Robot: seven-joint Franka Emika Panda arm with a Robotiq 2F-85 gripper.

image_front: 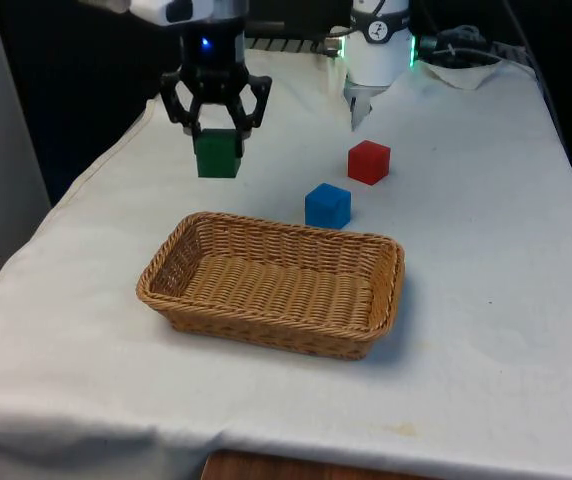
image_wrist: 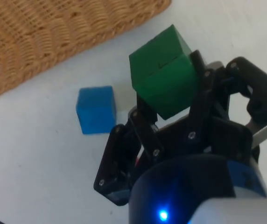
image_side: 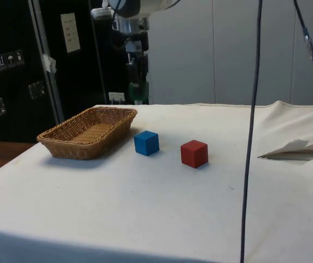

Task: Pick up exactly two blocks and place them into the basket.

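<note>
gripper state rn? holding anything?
Gripper: closed on the green block, held in the air beyond the basket, not yet over it.

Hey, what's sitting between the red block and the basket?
The blue block sits between the red block and the basket, clearest in the side view.

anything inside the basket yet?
No. The basket shows bare wicker across its floor. The green block is shut in the gripper, raised off the table; the blue block and red block sit on the cloth.
</note>
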